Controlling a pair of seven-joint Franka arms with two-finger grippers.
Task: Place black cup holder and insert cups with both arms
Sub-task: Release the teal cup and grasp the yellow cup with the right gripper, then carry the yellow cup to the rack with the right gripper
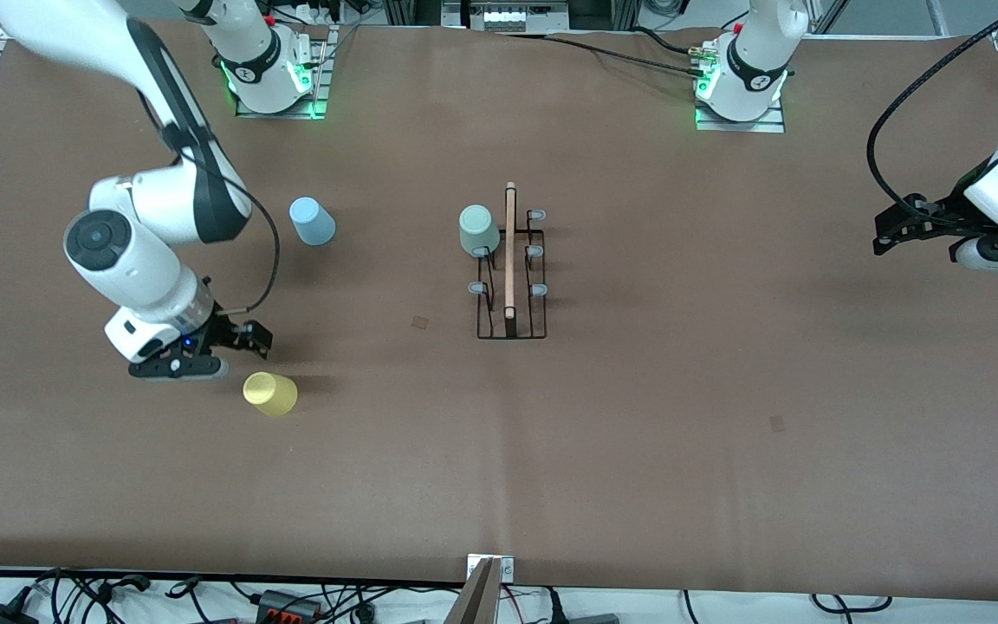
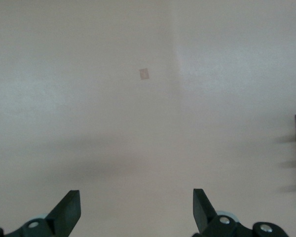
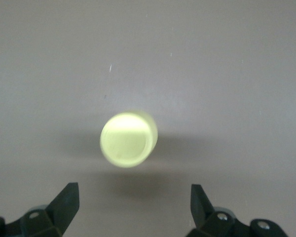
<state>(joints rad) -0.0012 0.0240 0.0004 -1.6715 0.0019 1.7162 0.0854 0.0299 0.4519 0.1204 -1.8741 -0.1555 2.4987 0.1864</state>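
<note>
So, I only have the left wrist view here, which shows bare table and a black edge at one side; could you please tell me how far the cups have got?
Observer: One is in. The mint green cup sits upside down on a peg of the black cup holder, on the side toward the right arm's end.
Operator: Thank you, and where are the other two?
Observer: The light blue cup and the yellow cup both stand on the table toward the right arm's end, the yellow one nearer the front camera.
Operator: Is the right arm going for one?
Observer: The right gripper is open, well above the table near the yellow cup, which shows near the middle of its wrist view. Your left gripper is open too, holding nothing.
</note>
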